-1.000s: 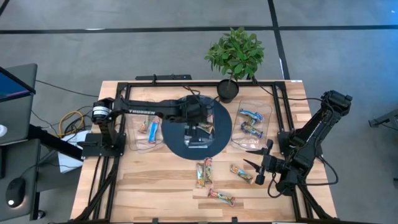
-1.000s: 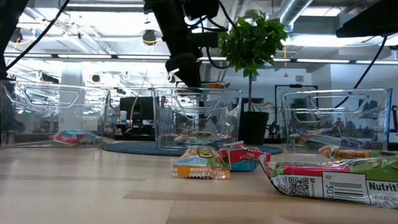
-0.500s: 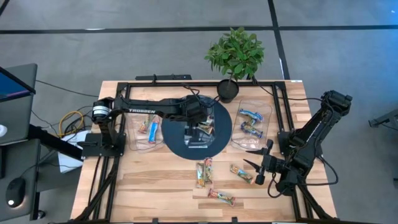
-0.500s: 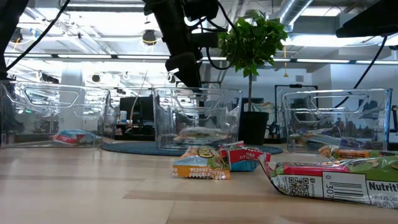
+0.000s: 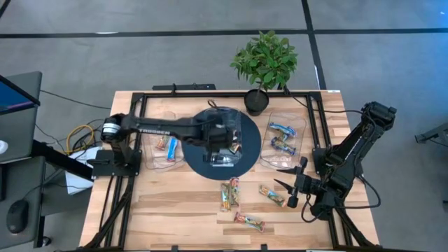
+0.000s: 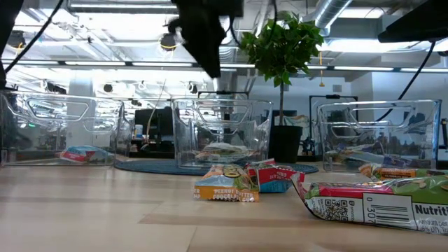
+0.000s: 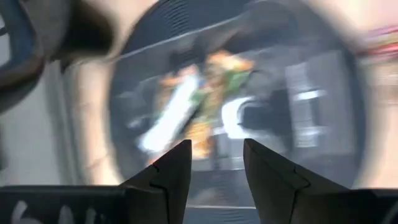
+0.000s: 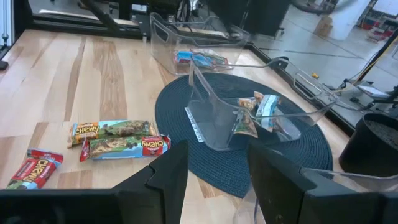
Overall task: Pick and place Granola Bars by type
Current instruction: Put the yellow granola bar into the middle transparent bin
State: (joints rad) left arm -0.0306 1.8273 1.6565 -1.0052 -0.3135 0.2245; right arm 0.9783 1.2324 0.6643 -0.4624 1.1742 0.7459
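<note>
My left gripper [image 7: 216,146] [image 5: 225,140] hangs open above the middle clear tub [image 5: 224,162], which stands on a dark round mat [image 5: 196,157]. Nothing is between its fingers. Granola bars [image 7: 199,99] [image 8: 255,112] lie on that tub's floor. More bars lie in the left tub [image 5: 166,145] and the right tub [image 5: 283,136]. Loose bars rest flat on the wood: a pair [image 5: 229,194], one [image 5: 271,194] and one [image 5: 249,222]. My right gripper [image 5: 288,184] [image 8: 217,149] waits open near the table's front right.
A potted plant [image 5: 264,63] stands at the far edge, just behind the mat. A black frame [image 5: 316,126] runs around the work area. Bare wood lies at the front left [image 5: 161,203].
My left gripper has risen above the middle tub's rim and drawn a little toward the table's near edge; most of this happened in the last half second. It has released a bar into the middle tub; the other bars in the tubs and on the wood lie as before.
</note>
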